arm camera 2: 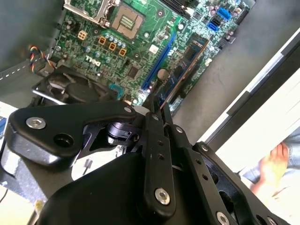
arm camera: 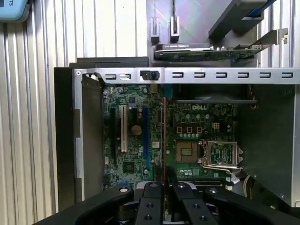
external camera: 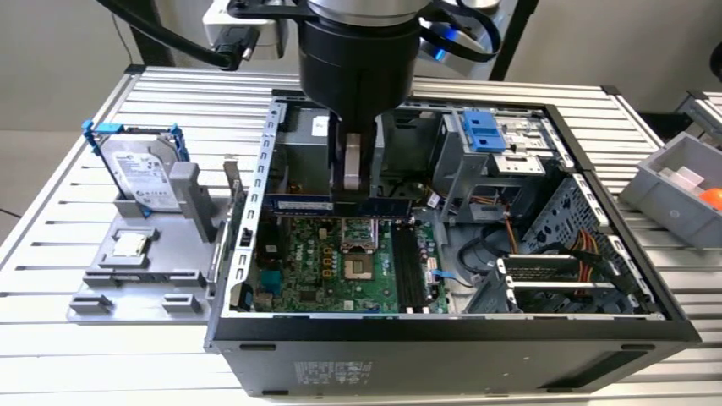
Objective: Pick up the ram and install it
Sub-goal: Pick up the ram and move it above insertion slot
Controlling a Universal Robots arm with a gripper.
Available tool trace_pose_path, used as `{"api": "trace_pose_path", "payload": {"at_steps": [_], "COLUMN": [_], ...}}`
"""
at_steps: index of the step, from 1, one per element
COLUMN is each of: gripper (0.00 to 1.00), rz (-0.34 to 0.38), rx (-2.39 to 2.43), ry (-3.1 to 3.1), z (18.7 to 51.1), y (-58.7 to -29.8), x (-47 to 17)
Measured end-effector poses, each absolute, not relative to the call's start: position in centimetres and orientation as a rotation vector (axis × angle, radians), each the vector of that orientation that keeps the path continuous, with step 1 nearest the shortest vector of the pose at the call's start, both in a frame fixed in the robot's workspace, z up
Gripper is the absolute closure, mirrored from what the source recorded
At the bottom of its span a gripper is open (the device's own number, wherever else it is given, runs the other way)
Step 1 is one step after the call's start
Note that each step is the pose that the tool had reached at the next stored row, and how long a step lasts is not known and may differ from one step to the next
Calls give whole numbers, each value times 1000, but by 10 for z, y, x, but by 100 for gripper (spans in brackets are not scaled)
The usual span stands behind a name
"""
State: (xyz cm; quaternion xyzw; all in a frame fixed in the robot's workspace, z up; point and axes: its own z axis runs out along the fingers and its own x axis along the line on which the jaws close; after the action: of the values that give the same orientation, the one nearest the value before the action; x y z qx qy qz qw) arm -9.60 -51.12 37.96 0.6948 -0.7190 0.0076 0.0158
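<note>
Gripper: the gripper (external camera: 355, 196) reached down into the open computer case (external camera: 451, 326), its jaws closed tight on the ram (external camera: 299, 205).
Ram: it was level above the motherboard (external camera: 338, 266), near the board's far edge; whether it touched a slot could not be told.
Exterior view: 1 hard drive (external camera: 141, 169) stood in a grey holder (external camera: 135, 254) outside the case, at the exterior view's left.
First wrist view: the ram (arm camera: 163, 136) was edge-on, a thin line beside the CPU socket (arm camera: 187, 152).
Second wrist view: a person's hand (arm camera 2: 274, 164) was beyond the case.
</note>
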Motion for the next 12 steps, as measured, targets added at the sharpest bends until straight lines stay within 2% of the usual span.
{"api": "trace_pose_path", "payload": {"at_steps": [12], "gripper": [100], "rz": [41], "rx": [2153], "ry": [-2229], "z": [380], "y": [-508], "x": [-86]}}
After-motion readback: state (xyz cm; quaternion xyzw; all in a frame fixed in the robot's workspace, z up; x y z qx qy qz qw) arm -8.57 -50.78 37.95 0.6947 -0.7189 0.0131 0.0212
